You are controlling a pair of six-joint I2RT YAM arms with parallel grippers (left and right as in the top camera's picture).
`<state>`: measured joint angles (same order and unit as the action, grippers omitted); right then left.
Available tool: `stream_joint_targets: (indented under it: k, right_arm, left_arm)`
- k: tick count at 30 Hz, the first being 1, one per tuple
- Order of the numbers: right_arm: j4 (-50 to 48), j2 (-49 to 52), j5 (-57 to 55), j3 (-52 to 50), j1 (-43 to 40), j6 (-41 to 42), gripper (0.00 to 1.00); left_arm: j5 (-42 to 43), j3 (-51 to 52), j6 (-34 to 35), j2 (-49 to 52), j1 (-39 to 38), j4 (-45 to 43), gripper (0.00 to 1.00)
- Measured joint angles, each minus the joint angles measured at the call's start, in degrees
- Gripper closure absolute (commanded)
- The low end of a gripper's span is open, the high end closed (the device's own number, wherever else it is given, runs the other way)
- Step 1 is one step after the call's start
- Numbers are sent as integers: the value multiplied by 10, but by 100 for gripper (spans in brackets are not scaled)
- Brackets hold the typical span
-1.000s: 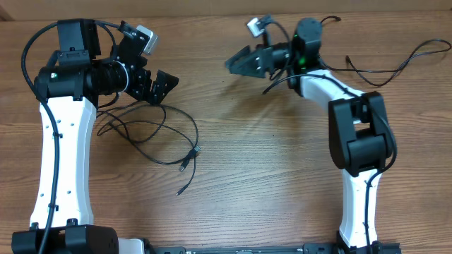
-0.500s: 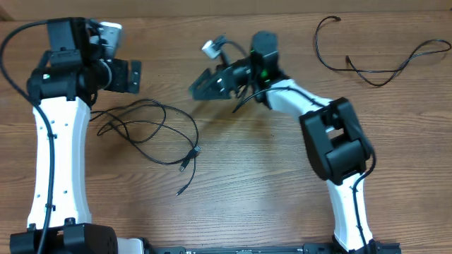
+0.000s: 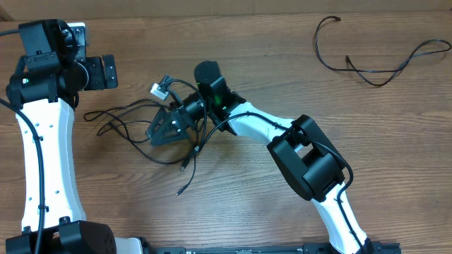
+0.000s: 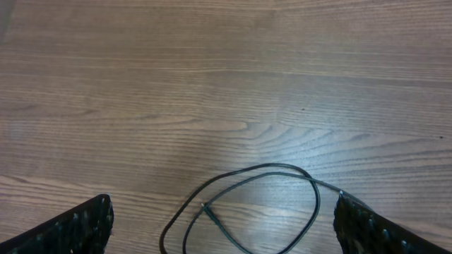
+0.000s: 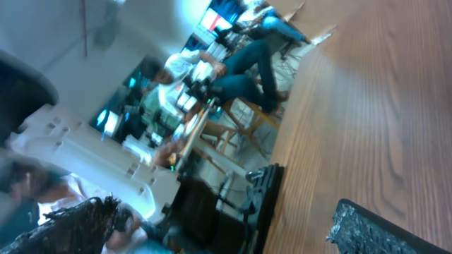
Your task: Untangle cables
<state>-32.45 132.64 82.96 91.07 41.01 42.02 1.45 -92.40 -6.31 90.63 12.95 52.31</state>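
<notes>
Left gripper (image 3: 106, 73) pulled back toward tabletop's (image 3: 233, 204) far left corner, jaws spread wide, empty. Right gripper (image 3: 159, 129) swung left, now over tangled cables (image 3: 173, 161) left of centre, jaws wide, contact unclear. Separate cable (image 3: 381, 84) near far right corner.

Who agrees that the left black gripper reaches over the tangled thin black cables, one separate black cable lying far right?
Wrong arm: in the overhead view it is the right black gripper over the tangled thin black cables. The rest holds.
</notes>
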Motion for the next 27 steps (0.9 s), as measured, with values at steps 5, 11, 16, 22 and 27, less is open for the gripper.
stream_joint_targets:
  k: [5,11,16,22,27]
  right_arm:
    - [174,1,-88,0,-2,-119,0]
    - [293,1,-219,0,-5,-315,0]
    - [336,1,-299,0,-5,-453,0]
    - [408,1,-377,0,-5,-582,0]
    - [438,-10,-429,1,-5,-653,0]
  left_arm:
    - [0,0,2,0,0,0,0]
    - [-1,0,2,0,0,0,0]
    - [-1,0,2,0,0,0,1]
    - [-1,0,2,0,0,0,1]
    - [-1,0,2,0,0,0,0]
